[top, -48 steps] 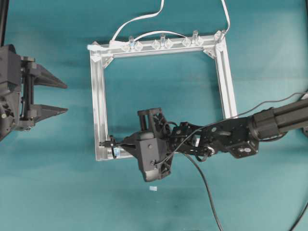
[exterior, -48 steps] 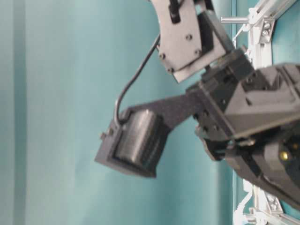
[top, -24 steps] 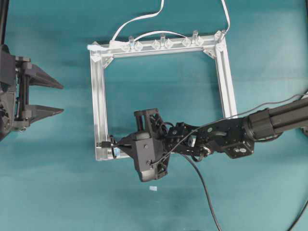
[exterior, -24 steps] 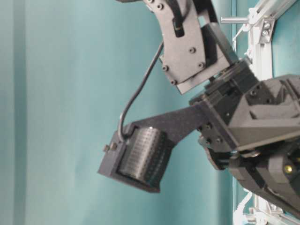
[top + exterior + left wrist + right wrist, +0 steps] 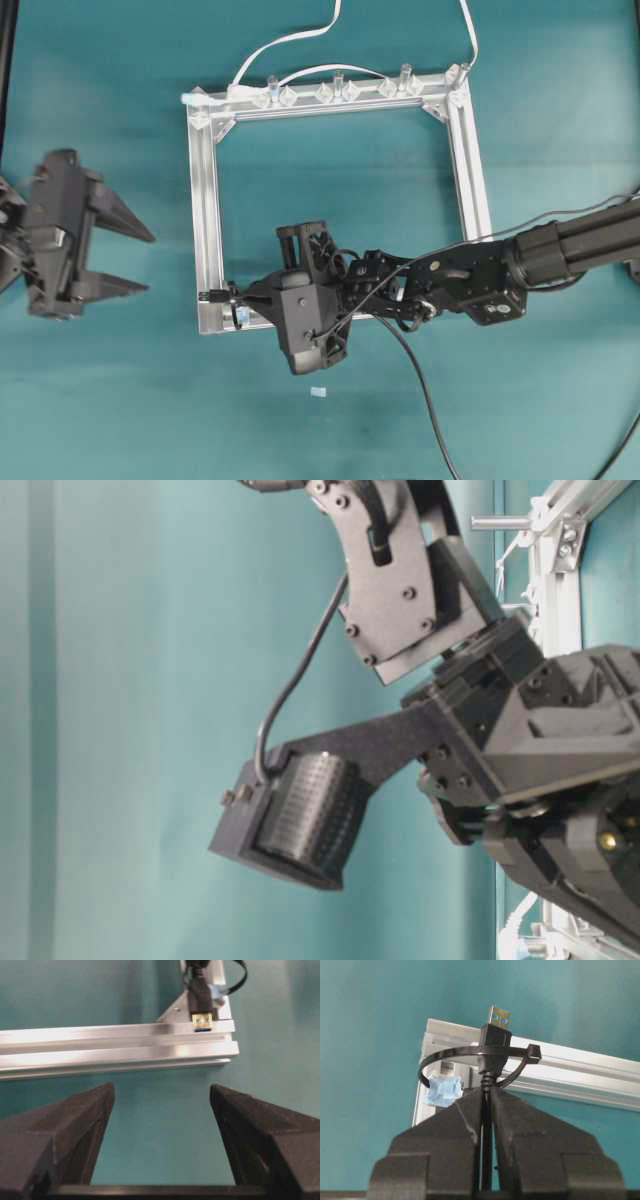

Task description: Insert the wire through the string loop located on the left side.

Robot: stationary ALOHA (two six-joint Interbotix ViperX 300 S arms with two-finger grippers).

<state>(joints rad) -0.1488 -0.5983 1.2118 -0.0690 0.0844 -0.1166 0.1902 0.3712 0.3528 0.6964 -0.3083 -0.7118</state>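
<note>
Your right hand [image 5: 487,1091] is gripping the wire [image 5: 496,1042], plug through the string loop [image 5: 470,1052] at the frame's [image 5: 205,200] corner; your left hand [image 5: 120,255], released, is now angling toward it.

Light is even and fairly bright in every view, falling from above onto the teal desk [image 5: 120,420], which shows soft darker bands across the upper left of the overhead frame. Shadows are faint and diffuse. The aluminium frame [image 5: 115,1050] carries white glare along its rails in the left wrist view, strongest at the centre, and paler sheen in the right wrist view. The table-level view is soft throughout, with the near black arm parts blurred at the right edge. In both wrist views the pincer fingers [image 5: 60,1135] at the bottom are out of focus, while the wire [image 5: 496,1035] plug stays sharp.
</note>
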